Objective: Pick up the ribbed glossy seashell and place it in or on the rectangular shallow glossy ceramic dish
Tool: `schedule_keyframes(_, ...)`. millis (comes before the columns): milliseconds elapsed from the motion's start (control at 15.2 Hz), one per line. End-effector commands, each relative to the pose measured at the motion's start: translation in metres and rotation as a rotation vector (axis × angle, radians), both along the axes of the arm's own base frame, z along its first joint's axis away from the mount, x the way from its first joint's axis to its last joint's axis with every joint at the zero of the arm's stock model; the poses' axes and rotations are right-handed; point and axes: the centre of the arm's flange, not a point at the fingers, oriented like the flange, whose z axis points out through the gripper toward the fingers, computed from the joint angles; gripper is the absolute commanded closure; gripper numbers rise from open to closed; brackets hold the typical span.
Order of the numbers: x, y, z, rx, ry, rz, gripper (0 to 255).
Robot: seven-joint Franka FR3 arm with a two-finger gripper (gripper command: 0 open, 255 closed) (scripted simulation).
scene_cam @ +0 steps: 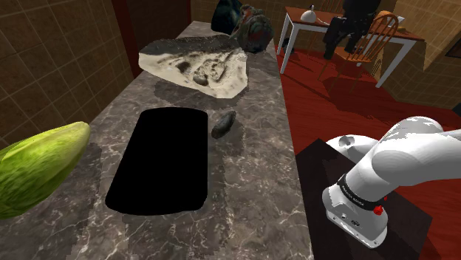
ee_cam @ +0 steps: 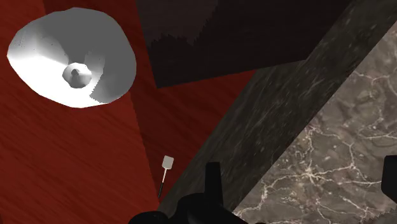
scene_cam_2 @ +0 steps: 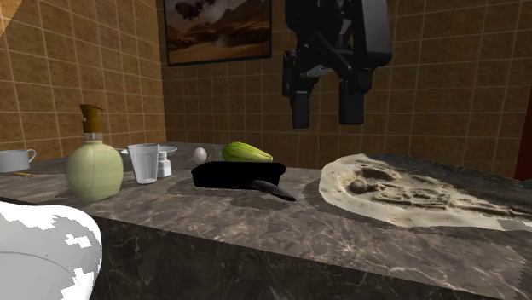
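The seashell (scene_cam: 224,124) is a small dark ribbed lump on the marble counter, just off the shoulder view's right side of the black rectangular dish (scene_cam: 159,162). In the second exterior view the shell (scene_cam_2: 277,189) lies against the dish's (scene_cam_2: 232,175) front corner. My black gripper (scene_cam_2: 326,106) hangs high above the counter, open, nothing between its fingers, well clear of both. In the wrist view the gripper (ee_cam: 301,191) looks down over the counter's edge (ee_cam: 280,121) with its fingers apart.
A large pale fossil-like slab (scene_cam: 199,66) lies beyond the shell. A green vegetable (scene_cam: 37,166) sits at the counter's near left. A soap bottle (scene_cam_2: 94,166), glass (scene_cam_2: 145,162) and egg (scene_cam_2: 199,154) stand farther along. Red floor (ee_cam: 76,165) lies beside the counter.
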Motion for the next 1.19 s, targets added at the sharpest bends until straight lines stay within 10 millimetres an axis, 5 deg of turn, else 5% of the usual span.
schedule_keyframes(0,0.0,0.0,0.0,0.0,0.0,0.0,0)
schedule_keyframes(528,0.003,0.092,-0.046,0.016,-0.006,-0.228,0)
schedule_keyframes(1122,0.032,0.192,-0.095,0.034,-0.012,-0.485,0)
